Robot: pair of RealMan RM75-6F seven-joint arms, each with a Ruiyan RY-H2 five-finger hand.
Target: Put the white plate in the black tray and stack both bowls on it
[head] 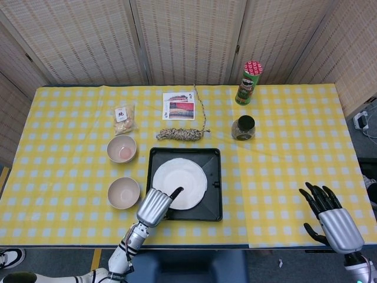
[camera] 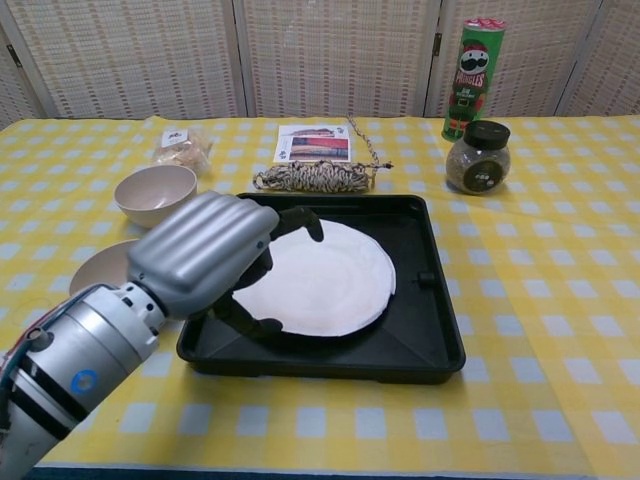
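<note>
A: From the head view, where is the plate (head: 180,175) lying?

B: Inside the black tray (head: 214,191), filling its left and middle part; the left hand (head: 155,206) sits at the tray's near-left corner, one of its fingers (head: 175,193) reaching over the plate's near edge; whether it pinches the rim or only rests on it I cannot tell from above.

A: And the bowls?

B: Both stand on the surface (head: 65,165) just left of the tray; the near bowl (head: 123,192) is just beside the left hand, on its left; the far bowl (head: 122,148) lies beyond that one, near the tray's far-left corner; the right hand (head: 327,221) is well apart at the far right edge, its fingers spread and holding nothing; so I judge the left hand the natural one for both bowls.

A: Does the chest view agree?

B: Largely; the plate (camera: 325,280) looks flat on the tray (camera: 430,330) floor; the left hand (camera: 205,255) hangs over its left rim with a dark finger (camera: 300,222) arched above the plate and the thumb curled low at the near rim, which reads as a loosening hold, though I cannot be certain; the near bowl (camera: 95,265) peeks out from behind the hand on its left, and the far bowl (camera: 155,195) stands further back; the right hand is out of this picture.
</note>
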